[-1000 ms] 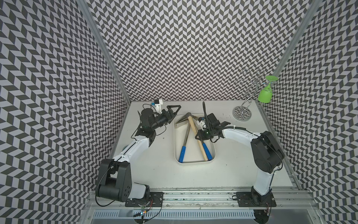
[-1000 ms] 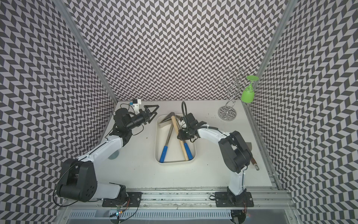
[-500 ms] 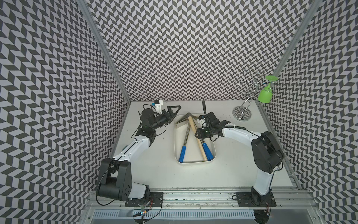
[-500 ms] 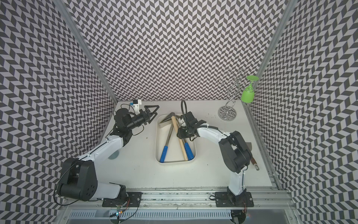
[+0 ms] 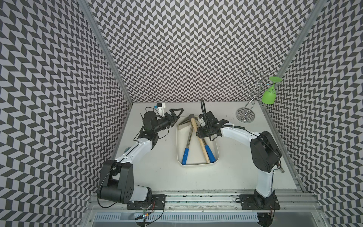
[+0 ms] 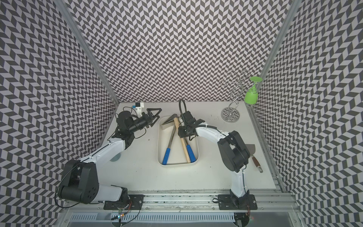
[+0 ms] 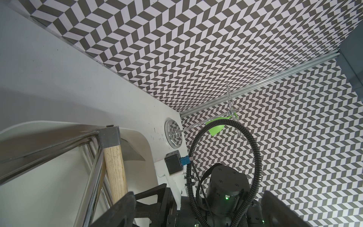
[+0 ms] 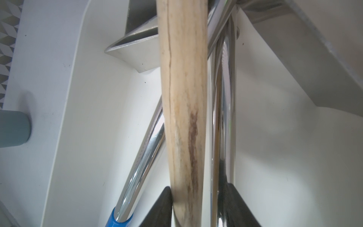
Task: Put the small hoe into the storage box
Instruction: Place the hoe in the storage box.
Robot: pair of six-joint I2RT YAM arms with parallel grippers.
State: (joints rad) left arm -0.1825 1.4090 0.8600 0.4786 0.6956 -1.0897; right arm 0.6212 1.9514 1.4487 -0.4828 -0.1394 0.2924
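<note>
Could drag the small hoe [image 5: 203, 148] up out of the storage box [image 5: 196, 164] if pulled away crooked. Watch the right gripper [image 8: 198, 205]: open just a little, fingers [image 8: 164, 204] sitting on both sides of the wooden handle, not squeezing it by the look of it. Could also hook one of the shiny tools [image 8: 223, 118] between the same fingers. Farther off, mind the left gripper [image 5: 177, 113]: wide open, holding nothing, near the box's far corner, able to knock the rim if swung in.

Now the hoe. Lying inside the box, slanted, on top of the shiny tools with blue grips. Pale wood handle with a brown streak. Grey metal head at the far end, by the far wall.
</note>
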